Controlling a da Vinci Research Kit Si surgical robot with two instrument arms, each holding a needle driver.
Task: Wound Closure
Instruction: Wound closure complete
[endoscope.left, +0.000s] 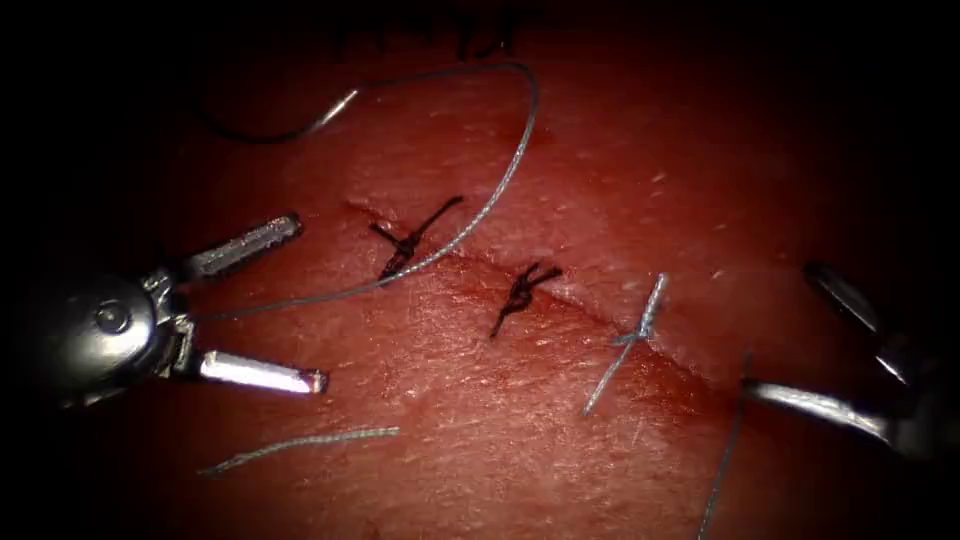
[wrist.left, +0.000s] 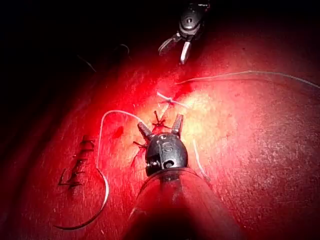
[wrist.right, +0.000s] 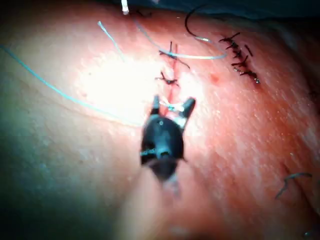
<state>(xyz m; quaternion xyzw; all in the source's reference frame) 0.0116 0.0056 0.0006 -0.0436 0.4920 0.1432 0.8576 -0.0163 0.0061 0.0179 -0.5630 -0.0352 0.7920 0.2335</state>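
Basically both tools sit empty, jaws spread. Leftmost in the endoscope view, the left tool (endoscope.left: 285, 305): shiny round metal wrist, two flat ridged jaws wide apart in a V, nothing between them. Long thread (endoscope.left: 490, 200) runs from near its hinge, thin and pale grey with a twisted look, crossing the first knot, arching up over the tissue (endoscope.left: 480, 440) and curving back left to the needle (endoscope.left: 270, 128). Needle is a dark slim curved wire lying flat on the surface at upper left, well apart from both tools, held by nothing; whether its tip is in the tissue I cannot tell. A short loose cut end of thread (endoscope.left: 300, 445) lies below the left tool, pale and slightly wavy.

Tissue is wet, glossy, finely wrinkled. The cut (endoscope.left: 590, 310) runs diagonally from upper left to lower right, a dark narrow crease. Three knots on it: dark stitch (endoscope.left: 405, 245), second dark stitch (endoscope.left: 520, 295), then pale stitch (endoscope.left: 635, 335) with straight stiff tails.

Another thread piece (endoscope.left: 725, 450) lies near the right tool, running down. Right tool (endoscope.left: 790, 330): two smooth metal jaws parted, holding nothing.

In the left wrist view the left tool (wrist.left: 161, 126) shows jaws parted over the stitch line, needle (wrist.left: 97, 200) curved on the tissue. The right wrist view has the right tool (wrist.right: 172, 106) splayed over the pale stitch.
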